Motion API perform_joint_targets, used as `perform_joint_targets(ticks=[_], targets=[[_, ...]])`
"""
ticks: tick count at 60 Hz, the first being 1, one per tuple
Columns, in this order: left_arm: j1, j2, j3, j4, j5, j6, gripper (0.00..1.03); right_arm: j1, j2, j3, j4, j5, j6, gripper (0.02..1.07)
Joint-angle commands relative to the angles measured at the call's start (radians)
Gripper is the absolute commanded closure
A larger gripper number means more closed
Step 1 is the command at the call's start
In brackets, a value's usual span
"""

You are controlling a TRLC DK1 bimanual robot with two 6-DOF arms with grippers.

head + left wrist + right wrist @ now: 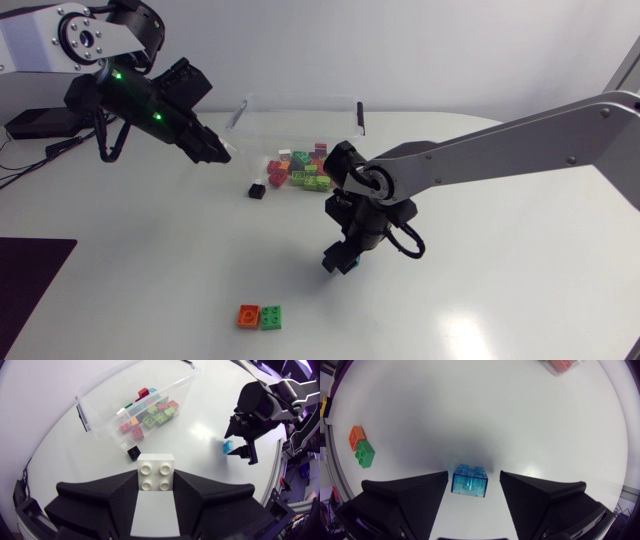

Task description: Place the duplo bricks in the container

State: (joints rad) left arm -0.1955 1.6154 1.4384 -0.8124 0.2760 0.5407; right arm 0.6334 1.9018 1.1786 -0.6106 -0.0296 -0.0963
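My left gripper [215,152] hangs above the table just left of the clear container [300,98], shut on a white duplo brick [156,471] whose studs show between its fingers. The container holds several coloured bricks [150,412]. My right gripper [340,262] is down at the table's middle, open, its fingers on either side of a translucent blue brick [469,480] with a gap showing on both sides. That blue brick [228,447] stands on the table.
A black brick [257,190] lies on the table just in front of the container. An orange brick [248,316] and a green brick [271,318] sit side by side near the front edge, left of my right gripper.
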Motion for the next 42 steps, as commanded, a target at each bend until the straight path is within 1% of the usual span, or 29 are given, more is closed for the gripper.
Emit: perform_joint_targets(ticks=[1,2,4,9,11,13,17,20,23,28,37,42], targets=[[0.01,0.008,0.045,0.021,0.014,-0.047,0.71,0.006,0.022,0.016,-0.017,0.005,0.026,0.5],[0.01,0.011,0.048,0.03,0.015,-0.054,0.71,0.006,0.022,0.018,-0.017,0.007,0.026,0.55],[0.01,0.021,0.059,0.048,0.015,-0.073,0.71,0.006,0.023,0.021,-0.018,0.007,0.026,0.6],[0.007,0.051,0.097,0.064,0.015,-0.105,0.71,0.002,0.023,0.032,-0.032,0.005,0.026,0.7],[0.002,0.067,0.116,0.067,0.015,-0.117,0.71,-0.003,0.023,0.036,-0.044,0.003,0.026,0.71],[0.001,0.081,0.131,0.075,0.015,-0.13,0.7,-0.008,0.022,0.044,-0.052,0.0,0.026,0.77],[-0.01,0.103,0.152,0.091,0.015,-0.151,0.7,-0.021,0.014,0.058,-0.069,0.0,0.026,0.77],[-0.021,0.121,0.166,0.131,0.015,-0.179,0.7,-0.035,-0.003,0.072,-0.078,-0.003,0.026,0.8],[-0.028,0.141,0.18,0.167,0.015,-0.197,0.7,-0.047,-0.021,0.085,-0.084,-0.004,0.024,0.8],[-0.044,0.198,0.241,0.174,0.015,-0.223,0.7,-0.07,-0.049,0.121,-0.107,-0.018,0.024,0.8],[-0.045,0.293,0.349,0.18,0.015,-0.271,0.69,-0.081,-0.095,0.168,-0.126,-0.021,0.021,0.8],[-0.045,0.336,0.375,0.233,0.015,-0.305,0.69,-0.083,-0.116,0.2,-0.129,-0.02,0.02,0.8]])
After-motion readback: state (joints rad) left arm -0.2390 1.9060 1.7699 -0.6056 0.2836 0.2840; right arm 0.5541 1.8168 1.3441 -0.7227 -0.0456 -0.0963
